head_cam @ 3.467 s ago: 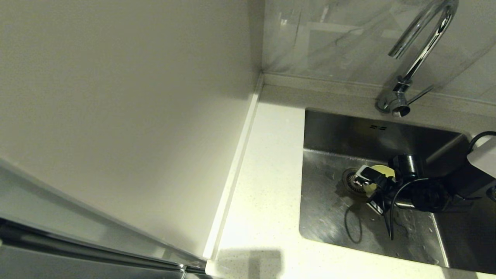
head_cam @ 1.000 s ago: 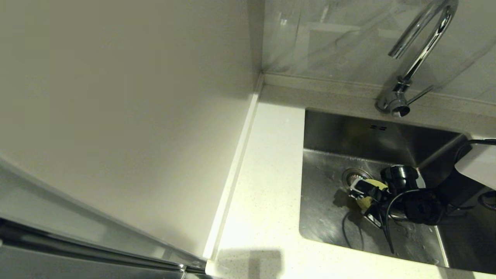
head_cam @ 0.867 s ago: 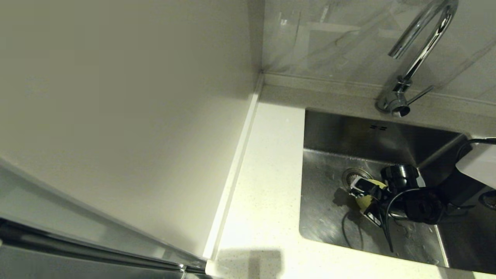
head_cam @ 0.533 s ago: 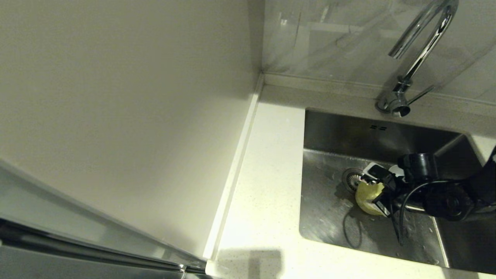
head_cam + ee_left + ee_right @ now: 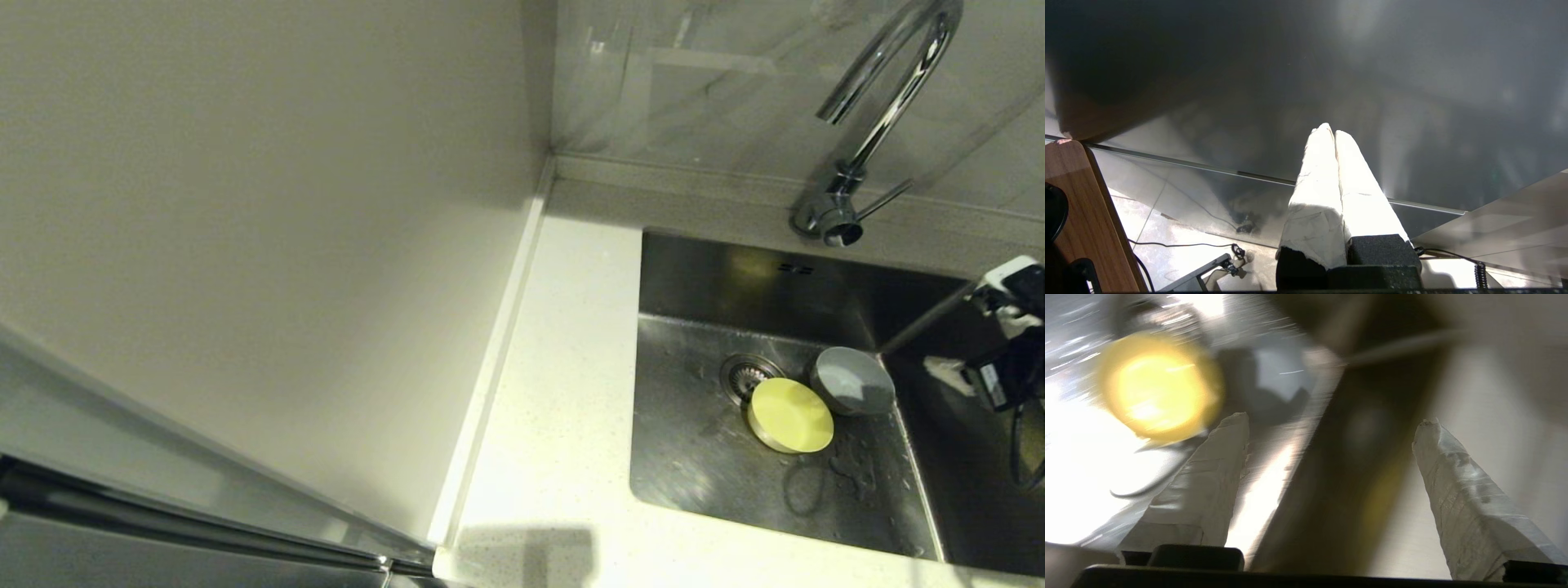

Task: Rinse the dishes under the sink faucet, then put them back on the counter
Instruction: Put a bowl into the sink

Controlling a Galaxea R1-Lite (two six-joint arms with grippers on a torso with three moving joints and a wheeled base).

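Note:
The yellow-green bowl (image 5: 790,415) (image 5: 1155,386) rests on the floor of the sink (image 5: 694,465), just right of the drain (image 5: 744,377). The grey-blue bowl (image 5: 851,380) (image 5: 1278,375) sits close behind it by the basin's right wall. My right gripper (image 5: 976,327) (image 5: 1333,420) hangs open and empty at the sink's right edge, apart from both bowls. The left gripper (image 5: 1329,130) is shut on nothing, parked out of the head view. The faucet (image 5: 878,106) stands behind the sink. No pink bowl is in view.
The white speckled counter (image 5: 563,392) runs left of the sink, with a raised strip (image 5: 498,343) against the wall panel. Water drops lie on the basin floor (image 5: 849,465). The basin's dark side wall (image 5: 980,490) is to the right.
My right gripper opened, let go of the yellow-green bowl and pulled back up and to the right. The bowl now lies in the sink, and the grey-blue bowl is uncovered.

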